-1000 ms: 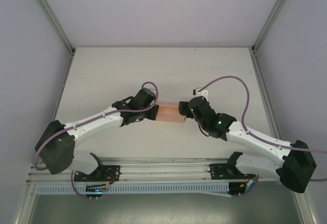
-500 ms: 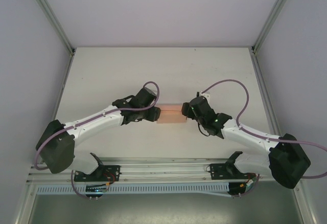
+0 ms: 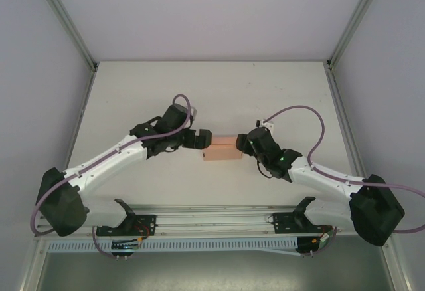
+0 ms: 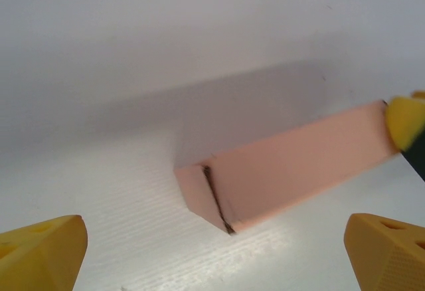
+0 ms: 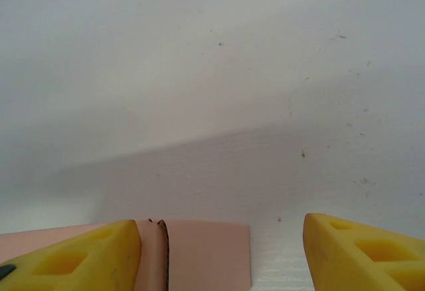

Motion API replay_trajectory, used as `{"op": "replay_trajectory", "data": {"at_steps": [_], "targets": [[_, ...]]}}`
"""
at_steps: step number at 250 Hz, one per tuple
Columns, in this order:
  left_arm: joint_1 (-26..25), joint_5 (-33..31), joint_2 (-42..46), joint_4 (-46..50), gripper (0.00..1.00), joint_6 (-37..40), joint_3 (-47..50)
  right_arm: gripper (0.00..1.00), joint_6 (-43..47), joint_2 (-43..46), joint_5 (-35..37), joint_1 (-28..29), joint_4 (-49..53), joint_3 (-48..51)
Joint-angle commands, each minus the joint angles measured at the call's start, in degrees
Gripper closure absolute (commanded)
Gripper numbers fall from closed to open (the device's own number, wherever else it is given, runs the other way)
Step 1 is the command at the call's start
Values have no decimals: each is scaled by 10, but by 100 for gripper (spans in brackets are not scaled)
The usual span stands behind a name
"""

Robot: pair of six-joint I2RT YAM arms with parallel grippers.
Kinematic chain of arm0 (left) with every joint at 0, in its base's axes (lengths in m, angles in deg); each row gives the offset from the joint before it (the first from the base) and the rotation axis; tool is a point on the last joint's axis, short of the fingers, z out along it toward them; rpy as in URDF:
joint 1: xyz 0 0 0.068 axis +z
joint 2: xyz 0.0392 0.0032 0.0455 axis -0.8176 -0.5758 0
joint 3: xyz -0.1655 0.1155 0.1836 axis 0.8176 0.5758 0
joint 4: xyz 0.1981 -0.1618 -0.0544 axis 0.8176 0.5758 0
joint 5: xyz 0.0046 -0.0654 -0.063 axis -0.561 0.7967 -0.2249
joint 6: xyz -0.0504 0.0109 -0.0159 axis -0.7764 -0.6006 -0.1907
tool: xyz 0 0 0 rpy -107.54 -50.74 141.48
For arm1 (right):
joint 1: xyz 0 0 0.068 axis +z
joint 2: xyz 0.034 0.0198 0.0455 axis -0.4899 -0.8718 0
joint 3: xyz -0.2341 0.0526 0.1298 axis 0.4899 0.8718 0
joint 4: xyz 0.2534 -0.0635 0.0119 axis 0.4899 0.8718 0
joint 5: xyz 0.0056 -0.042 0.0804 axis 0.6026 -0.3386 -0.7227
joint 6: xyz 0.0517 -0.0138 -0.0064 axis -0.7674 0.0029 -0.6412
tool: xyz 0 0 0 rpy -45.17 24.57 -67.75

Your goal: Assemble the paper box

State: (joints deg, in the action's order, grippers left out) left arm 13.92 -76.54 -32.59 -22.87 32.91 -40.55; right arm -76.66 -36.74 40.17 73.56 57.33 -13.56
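Leftward the left arm has drawn back, so the left gripper (image 3: 202,138) now sits just off the paper box (image 3: 222,150) — fingers spread wide, holding nothing. From above, the salmon-pink box lies mid-table (image 3: 265,92) between both grippers. The left wrist view adds the end flap's dark seam in smooth thin card. The right gripper (image 3: 240,146) is spread too — one wedge-shaped yellow finger (image 5: 73,254) overlaps the box's end.

Your left arm (image 3: 106,161) and right arm (image 3: 325,179) both have white link shells with black joints, bases and wrist housings. A lilac cable (image 3: 292,107) loops along each arm, and a small green light (image 3: 283,159) glows on the right one. The wrist cameras show blocky yellow fingertips (image 4: 43,251) with moulded hollows.
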Motion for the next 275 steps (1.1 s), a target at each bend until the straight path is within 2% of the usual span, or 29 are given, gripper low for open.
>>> {"op": "replay_trajectory", "data": {"at_steps": [1, 29, 57, 92, 120, 126, 150, 181, 193, 213, 266, 275], "targets": [[23, 59, -33, -32, 2, -10, 10, 34, 33, -23, -16, 3, 74, 30], [34, 76, -65, -40, 1, -10, 16, 35, 45, -20, -17, 2, 69, 36], [42, 114, -85, -69, 11, -21, 49, 34, 60, -21, -23, 2, 56, 49], [44, 142, -86, -109, 39, -42, 109, 35, 96, -21, -56, -1, -13, 85], [50, 157, -82, -153, 48, -57, 163, 35, 139, -20, -104, -9, -68, 118], [51, 164, -82, -165, 50, -60, 174, 36, 147, -20, -110, -12, -76, 124], [55, 188, -81, -214, 68, -76, 215, 42, 170, -14, -150, -21, -109, 146], [56, 205, -75, -261, 92, -86, 254, 44, 201, -1, -194, -30, -180, 193], [56, 204, -73, -272, 100, -84, 262, 49, 212, 3, -198, -31, -201, 210], [56, 199, -70, -279, 100, -79, 271, 57, 214, 12, -219, -35, -207, 210], [56, 222, -53, -273, 100, -50, 243, 57, 218, 51, -217, -37, -153, 187], [56, 220, -50, -260, 95, -39, 226, 57, 218, 58, -214, -37, -133, 173]]}}
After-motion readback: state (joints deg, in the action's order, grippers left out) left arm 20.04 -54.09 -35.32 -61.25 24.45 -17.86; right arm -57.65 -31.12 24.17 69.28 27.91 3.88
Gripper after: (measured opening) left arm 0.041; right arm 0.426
